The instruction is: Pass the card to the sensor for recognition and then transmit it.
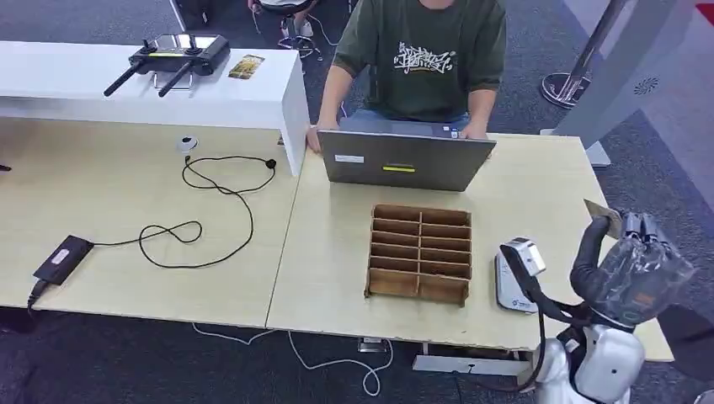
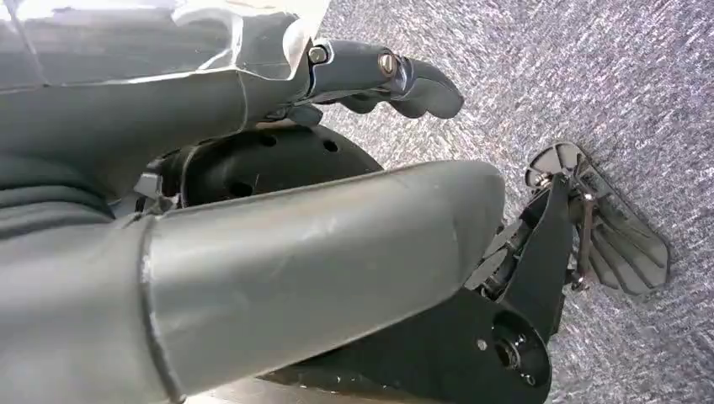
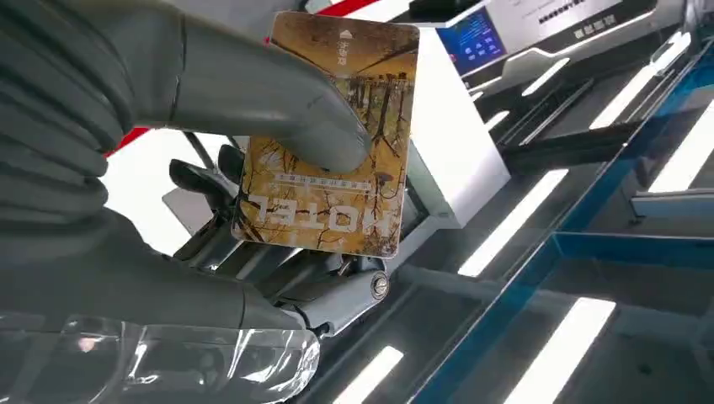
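Note:
A brown hotel card point(image 3: 333, 135) is pinched between the thumb and the fingers of my right hand point(image 3: 210, 168). In the head view that hand point(image 1: 633, 271) is raised over the table's right front corner, and the card point(image 1: 604, 217) sticks up from it, tilted. The white sensor point(image 1: 508, 295) lies flat on the table just to the left of the hand, apart from the card. My left hand point(image 2: 253, 252) hangs over the grey carpet with its thumb and dark fingers point(image 2: 387, 76) stretched out, holding nothing.
A wooden box of compartments point(image 1: 419, 252) stands mid-table, left of the sensor. Behind it a person point(image 1: 421, 59) sits at a laptop point(image 1: 404, 160). A cable and power adapter point(image 1: 61, 257) lie at left. A second card point(image 1: 246, 66) and a controller point(image 1: 177, 57) rest on the white shelf.

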